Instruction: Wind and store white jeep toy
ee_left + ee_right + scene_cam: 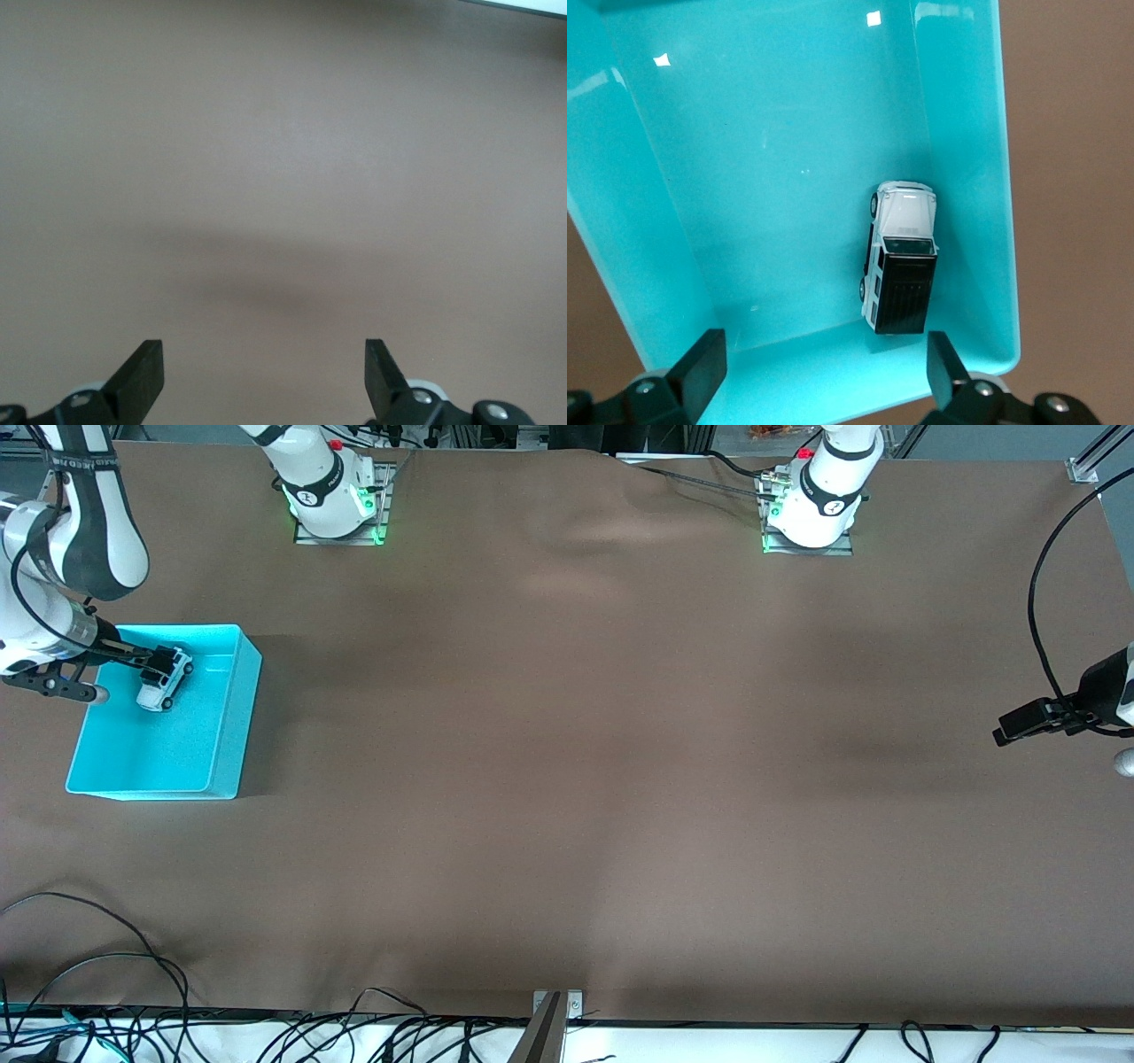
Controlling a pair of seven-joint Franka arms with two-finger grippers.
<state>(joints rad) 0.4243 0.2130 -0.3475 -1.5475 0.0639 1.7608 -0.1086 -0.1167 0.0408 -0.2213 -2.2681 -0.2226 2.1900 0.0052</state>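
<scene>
The white jeep toy (165,680) with its black roof lies on the floor of the cyan bin (226,717), in the part of the bin farther from the front camera. In the right wrist view the jeep (899,266) rests close to one long wall of the bin (966,133). My right gripper (131,677) hovers over the bin, open and empty (824,345), well above the jeep. My left gripper (1061,748) is open and empty (264,350) over bare table at the left arm's end, waiting.
The brown tablecloth (567,779) covers the whole table, with slight wrinkles near the arm bases. Loose black cables (106,974) lie along the table edge nearest the front camera. A cable (1041,576) loops above my left gripper.
</scene>
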